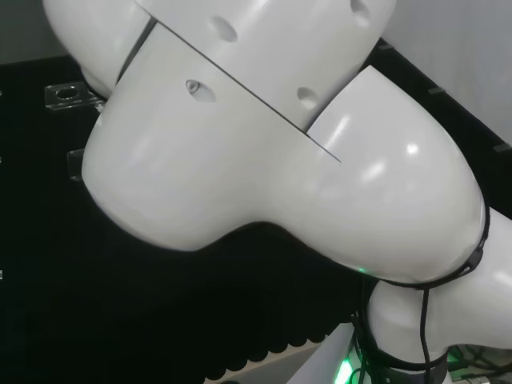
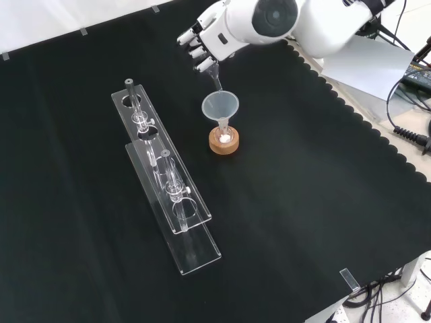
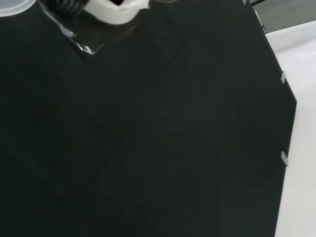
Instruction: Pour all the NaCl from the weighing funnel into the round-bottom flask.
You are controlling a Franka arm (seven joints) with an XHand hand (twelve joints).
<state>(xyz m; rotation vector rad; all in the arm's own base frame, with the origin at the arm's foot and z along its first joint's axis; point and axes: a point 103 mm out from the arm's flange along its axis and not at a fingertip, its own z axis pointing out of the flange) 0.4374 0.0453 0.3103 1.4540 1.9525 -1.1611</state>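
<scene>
In the front view the hand (image 2: 205, 42) hangs at the top of the cloth, its fingers curled round a clear weighing funnel (image 2: 216, 77). The funnel is tilted steeply, and its narrow tip points down into a clear plastic funnel (image 2: 221, 105). That plastic funnel stands in the neck of the round-bottom flask (image 2: 223, 134), which rests on a cork ring (image 2: 223, 146). White powder lies in the flask's bottom. In the wrist view a white part of the hand (image 3: 116, 10) sits over black cloth, with a clear edge (image 3: 74, 38) beside it.
Two long clear acrylic racks (image 2: 168, 185) with small glass pieces lie to the left of the flask in the front view. The cloth's scalloped edge (image 2: 377, 128) runs down the right. In the head view the arm's white links (image 1: 264, 144) stand before the bench.
</scene>
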